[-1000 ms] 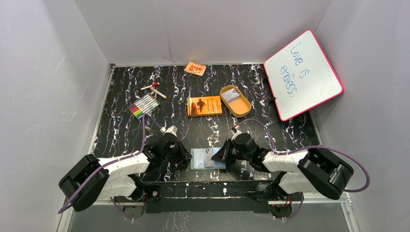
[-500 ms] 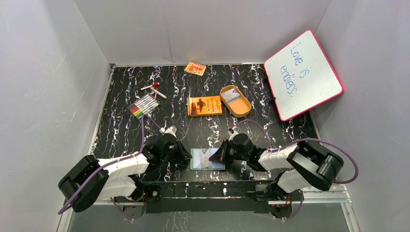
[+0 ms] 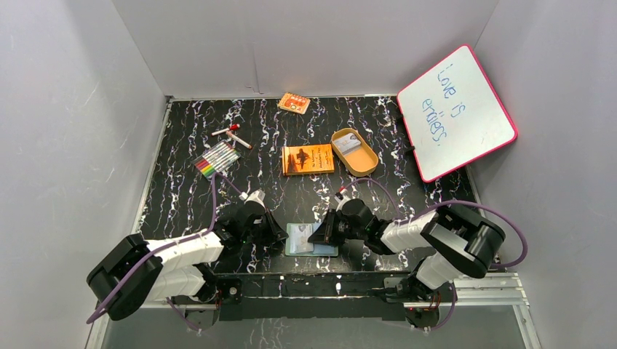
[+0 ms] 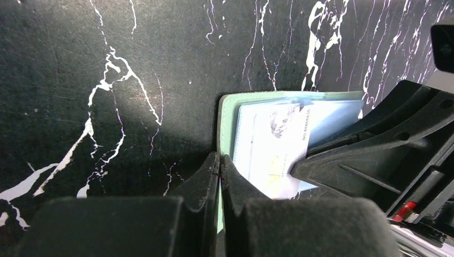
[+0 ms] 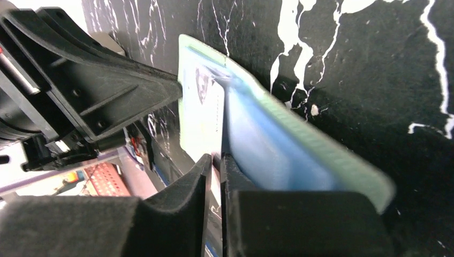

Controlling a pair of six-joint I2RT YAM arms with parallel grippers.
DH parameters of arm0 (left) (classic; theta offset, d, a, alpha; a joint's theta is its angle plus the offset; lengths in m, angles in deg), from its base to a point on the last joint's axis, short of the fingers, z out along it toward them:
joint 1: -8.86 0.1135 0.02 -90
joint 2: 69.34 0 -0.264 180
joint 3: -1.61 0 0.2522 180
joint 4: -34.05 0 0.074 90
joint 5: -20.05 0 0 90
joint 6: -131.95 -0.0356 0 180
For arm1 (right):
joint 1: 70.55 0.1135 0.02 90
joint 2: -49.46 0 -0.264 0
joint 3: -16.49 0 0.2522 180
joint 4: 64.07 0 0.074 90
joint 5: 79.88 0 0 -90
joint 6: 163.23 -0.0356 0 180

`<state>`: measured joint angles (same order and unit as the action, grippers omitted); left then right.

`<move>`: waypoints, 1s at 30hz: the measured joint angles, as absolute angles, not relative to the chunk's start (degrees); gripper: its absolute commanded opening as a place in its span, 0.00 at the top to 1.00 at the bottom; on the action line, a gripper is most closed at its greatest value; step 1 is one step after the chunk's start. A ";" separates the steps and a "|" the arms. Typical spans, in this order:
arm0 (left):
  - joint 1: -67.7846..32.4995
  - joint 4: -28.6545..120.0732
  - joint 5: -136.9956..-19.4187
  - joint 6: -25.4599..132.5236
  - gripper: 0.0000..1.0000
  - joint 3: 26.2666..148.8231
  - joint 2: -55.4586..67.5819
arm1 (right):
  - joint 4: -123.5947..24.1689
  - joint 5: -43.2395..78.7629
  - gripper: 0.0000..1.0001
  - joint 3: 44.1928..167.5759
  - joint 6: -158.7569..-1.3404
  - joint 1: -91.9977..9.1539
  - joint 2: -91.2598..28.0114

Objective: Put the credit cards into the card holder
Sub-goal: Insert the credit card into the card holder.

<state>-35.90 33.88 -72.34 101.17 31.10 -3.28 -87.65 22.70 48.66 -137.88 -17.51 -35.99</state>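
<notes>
- One card holder (image 3: 299, 241) lies open and flat on the black marbled table (image 3: 178, 196), close to the near edge and between the two arms. From the wrist views its grey-green border (image 4: 227, 115) frames pale blue pockets (image 5: 278, 155).
- A white credit card (image 4: 278, 144) sits partly in a pocket. From the right wrist its free end (image 5: 201, 118) sticks out of the pocket.
- The right gripper (image 5: 215, 160) lies over the holder's right half. Its jaws leave only a thin slit, and the card's lower edge runs into that slit. Whether it is actually pinched I cannot tell.
- The left gripper (image 4: 219, 163) has its jaws pressed together, tips at the holder's left border. A grip on the cover cannot be made out.
- Farther back lie an orange book (image 3: 308, 159) and, just right of it, a tan oval tin (image 3: 354, 151).
- A pack of coloured markers (image 3: 217, 159) lies at back left.
- A pink-framed whiteboard (image 3: 457, 113) leans against the right wall.
</notes>
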 measured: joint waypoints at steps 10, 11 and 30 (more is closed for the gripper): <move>-35.90 34.19 -72.27 101.59 1.00 30.75 -3.94 | -82.08 22.79 0.59 51.40 -136.04 -16.33 -34.97; -35.90 34.16 -72.27 101.61 1.00 30.75 -3.94 | -81.66 22.92 0.59 51.64 -135.93 -16.25 -34.97; -35.76 32.66 -72.25 101.61 1.00 30.05 -4.18 | -76.48 24.84 0.56 58.09 -132.65 -14.87 -39.10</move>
